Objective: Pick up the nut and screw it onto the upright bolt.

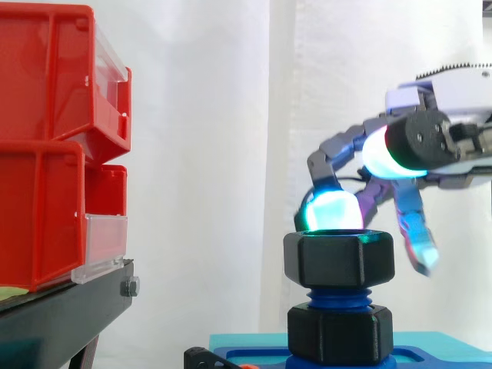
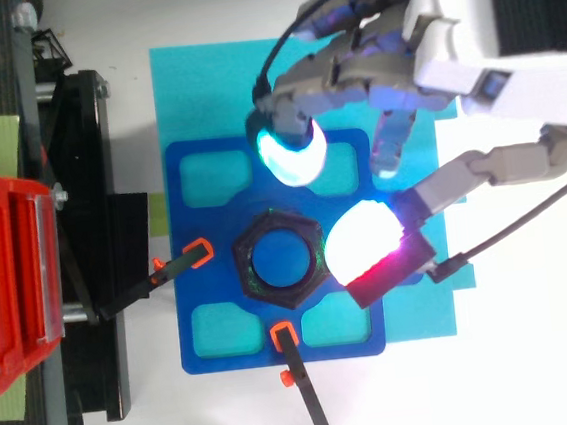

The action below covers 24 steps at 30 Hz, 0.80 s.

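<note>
Hand [image 2: 463, 39] hovers loosely spread, pinching nothing, its cyan-glowing fingertip [image 1: 332, 211] at the top rim of the black hexagonal plastic nut [image 1: 339, 260], which sits just beneath it atop the upright blue threaded bolt [image 1: 338, 297], axis vertical.

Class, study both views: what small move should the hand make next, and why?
Probably lower the hand slightly so its pads flank the nut. The nut sits atop the blue bolt, with thread showing beneath it, while the glowing pads seem to sit above its rim rather than against its sides.
</note>
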Tool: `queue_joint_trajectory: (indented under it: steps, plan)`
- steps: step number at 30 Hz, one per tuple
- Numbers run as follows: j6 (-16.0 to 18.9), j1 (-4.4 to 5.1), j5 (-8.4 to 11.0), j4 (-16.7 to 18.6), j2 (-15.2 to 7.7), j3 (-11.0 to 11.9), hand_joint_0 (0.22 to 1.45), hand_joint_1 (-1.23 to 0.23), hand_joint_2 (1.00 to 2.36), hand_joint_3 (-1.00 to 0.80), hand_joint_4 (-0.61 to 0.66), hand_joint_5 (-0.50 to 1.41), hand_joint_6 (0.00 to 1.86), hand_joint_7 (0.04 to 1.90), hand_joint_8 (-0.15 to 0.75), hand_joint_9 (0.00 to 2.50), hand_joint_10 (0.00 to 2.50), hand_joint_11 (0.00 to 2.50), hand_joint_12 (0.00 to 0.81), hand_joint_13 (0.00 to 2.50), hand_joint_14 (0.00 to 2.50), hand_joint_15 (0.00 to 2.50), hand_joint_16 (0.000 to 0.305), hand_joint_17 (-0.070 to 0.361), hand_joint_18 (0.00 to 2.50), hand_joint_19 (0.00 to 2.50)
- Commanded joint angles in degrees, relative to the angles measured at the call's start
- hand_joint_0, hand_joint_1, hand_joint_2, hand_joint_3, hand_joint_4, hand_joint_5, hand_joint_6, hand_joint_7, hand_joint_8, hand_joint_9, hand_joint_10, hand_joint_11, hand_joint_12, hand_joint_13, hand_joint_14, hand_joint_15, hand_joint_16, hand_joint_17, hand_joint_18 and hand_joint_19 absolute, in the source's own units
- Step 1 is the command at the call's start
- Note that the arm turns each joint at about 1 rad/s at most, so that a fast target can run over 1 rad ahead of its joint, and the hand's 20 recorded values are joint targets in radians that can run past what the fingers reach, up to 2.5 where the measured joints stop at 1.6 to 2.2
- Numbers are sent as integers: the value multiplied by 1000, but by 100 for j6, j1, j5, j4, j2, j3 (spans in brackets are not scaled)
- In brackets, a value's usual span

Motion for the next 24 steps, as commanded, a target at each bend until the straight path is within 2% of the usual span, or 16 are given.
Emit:
queue_joint_trajectory:
  steps: [1, 3, 4, 10, 13, 15, 17, 24]
  plan:
    - [-142, -125, -85, 55, 116, 337, 474, -413, 1000, -500, 115, -86, 503, 867, 197, 1300, 7, 210, 291, 703, 2, 49, 31, 69, 452, 160]
    - [-142, -161, -173, 81, 116, 372, 469, -412, 1000, -500, 103, -126, 503, 823, 205, 1199, 6, 189, 310, 677, 2, 63, 35, 78, 430, 173]
    - [-151, -196, -322, 151, 107, 372, 469, -413, 1000, -500, 94, -133, 503, 815, 201, 1165, 6, 187, 312, 662, 4, 55, 35, 79, 414, 175]
    - [-160, -248, -401, 450, 89, 372, 459, -411, 1000, -500, 54, -186, 502, 696, 208, 870, 0, 45, 338, 501, 1, 31, 42, 93, 232, 148]
    - [-133, -213, -375, 591, -95, 354, 455, -410, 1000, -500, 45, -190, 501, 661, 216, 738, 0, 0, 343, 373, 0, 0, 44, 99, 119, 103]
    - [-116, -187, -375, 617, -130, 354, 446, -396, 1000, -500, 46, -194, 501, 644, 223, 645, 0, 0, 356, 297, 0, 0, 46, 103, 0, 63]
    - [-116, -161, -366, 644, -201, 354, 441, -384, 1000, -500, 43, -200, 501, 622, 220, 550, 0, 0, 353, 219, 0, 0, 47, 106, 0, 17]
    - [-54, -81, -331, 626, -227, 354, 422, -329, 1000, -500, 40, -214, 501, 581, 200, 307, 0, 0, 368, 7, 0, 0, 55, 123, 0, 0]
